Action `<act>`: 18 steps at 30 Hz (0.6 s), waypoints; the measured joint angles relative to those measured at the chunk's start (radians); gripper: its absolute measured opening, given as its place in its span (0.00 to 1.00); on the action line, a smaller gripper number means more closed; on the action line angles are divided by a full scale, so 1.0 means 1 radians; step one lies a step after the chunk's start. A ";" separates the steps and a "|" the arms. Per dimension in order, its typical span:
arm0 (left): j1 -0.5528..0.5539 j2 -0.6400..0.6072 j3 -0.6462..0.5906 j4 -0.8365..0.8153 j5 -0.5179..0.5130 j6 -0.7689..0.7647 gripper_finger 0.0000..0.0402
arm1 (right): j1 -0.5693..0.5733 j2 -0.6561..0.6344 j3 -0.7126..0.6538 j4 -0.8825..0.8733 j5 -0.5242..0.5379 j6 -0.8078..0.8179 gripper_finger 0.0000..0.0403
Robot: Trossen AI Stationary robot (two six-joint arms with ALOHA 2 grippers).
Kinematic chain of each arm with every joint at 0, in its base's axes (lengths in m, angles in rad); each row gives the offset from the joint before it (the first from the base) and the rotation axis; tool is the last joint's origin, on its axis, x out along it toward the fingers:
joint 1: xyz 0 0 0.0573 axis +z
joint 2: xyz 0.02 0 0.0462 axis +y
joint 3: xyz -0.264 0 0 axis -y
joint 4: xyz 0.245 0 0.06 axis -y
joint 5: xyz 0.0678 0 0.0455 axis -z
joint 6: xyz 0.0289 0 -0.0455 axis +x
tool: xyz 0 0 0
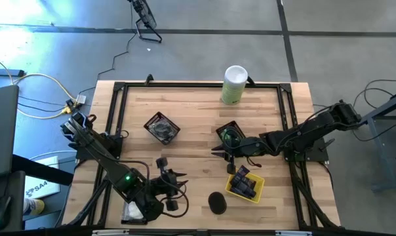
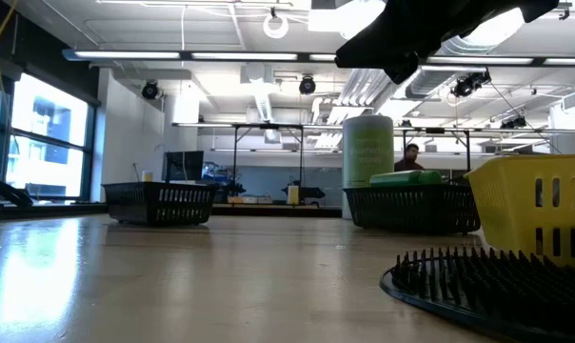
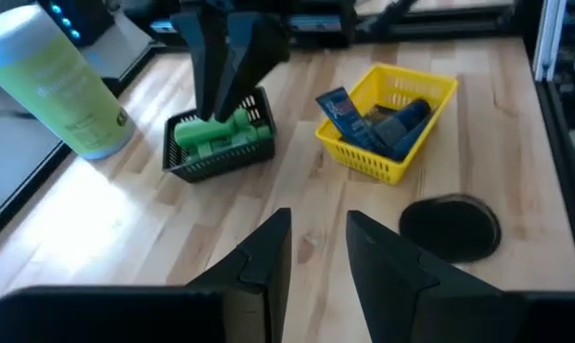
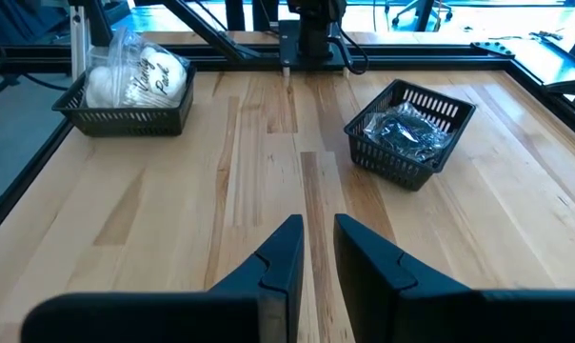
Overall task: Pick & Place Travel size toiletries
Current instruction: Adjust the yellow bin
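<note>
Green little bottles (image 3: 221,138) lie in a black basket (image 3: 202,167) right of the table's middle, and the right gripper (image 1: 216,152) hangs just beside that basket on its near-left side, over bare wood. Its fingers (image 4: 278,257) stand narrowly apart with nothing between them.

Dark navy tubes (image 3: 387,129) fill a yellow basket (image 3: 364,157) nearer the front edge, just right of centre; one blue tube stands up against its rim. A flat black round disc (image 1: 216,202) lies on the boards close to the near-left side of the yellow basket, apart from it. In the low view its ribbed edge sits in front of the yellow basket.

White crinkly packets (image 4: 140,81) sit in another black basket (image 4: 126,119) at the near-left corner of the table, partly hidden under the left arm in the high view. The left gripper (image 1: 178,178) is held near the front edge, left of the disc, pointing toward the right; its fingers (image 3: 264,262) are a little apart and empty.

A third black basket (image 1: 162,127) left of centre holds a crumpled dark clear-wrapped bundle (image 4: 406,133). A tall white-and-green canister (image 1: 234,84) stands at the far edge of the wooden table (image 1: 191,105).
</note>
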 joint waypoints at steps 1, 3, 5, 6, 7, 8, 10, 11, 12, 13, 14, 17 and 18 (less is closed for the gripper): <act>0.000 0.000 0.000 -0.006 0.007 0.009 0.25 | 0.000 0.000 0.000 0.000 0.000 0.000 0.14; 0.000 0.000 0.000 -0.017 0.028 0.014 0.25 | 0.000 0.000 0.000 -0.001 0.000 0.000 0.14; -0.001 0.000 0.000 -0.016 0.065 0.014 0.25 | 0.002 0.000 0.000 -0.005 -0.008 0.000 0.14; -0.001 0.000 0.000 -0.016 0.093 0.014 0.25 | 0.002 0.000 0.000 -0.006 -0.019 0.000 0.14; -0.001 0.000 0.000 -0.016 0.121 0.014 0.25 | 0.002 0.000 0.000 -0.005 -0.032 0.000 0.14; -0.001 0.000 0.000 -0.016 0.155 0.014 0.25 | 0.002 0.000 0.000 -0.006 -0.037 0.000 0.14; 0.000 0.000 0.000 -0.016 0.217 0.014 0.25 | 0.002 0.000 0.000 -0.005 -0.052 0.000 0.14; 0.000 0.000 0.000 -0.016 0.242 0.014 0.25 | 0.002 0.000 0.000 -0.005 -0.055 0.000 0.14; 0.000 0.000 0.000 -0.015 0.259 0.014 0.25 | 0.002 0.000 0.000 -0.005 -0.056 0.000 0.14; -0.001 0.000 0.000 -0.015 0.269 0.014 0.25 | 0.002 0.000 0.000 -0.005 -0.056 0.000 0.14; -0.001 0.000 0.000 -0.015 0.270 0.014 0.25 | 0.002 0.000 0.000 -0.005 -0.056 0.000 0.14; 0.000 0.000 0.000 -0.015 0.271 0.039 0.25 | 0.002 0.000 0.000 -0.005 -0.056 0.000 0.14; 0.000 0.000 0.000 -0.014 0.267 0.067 0.25 | 0.002 0.000 0.000 -0.005 -0.056 0.000 0.14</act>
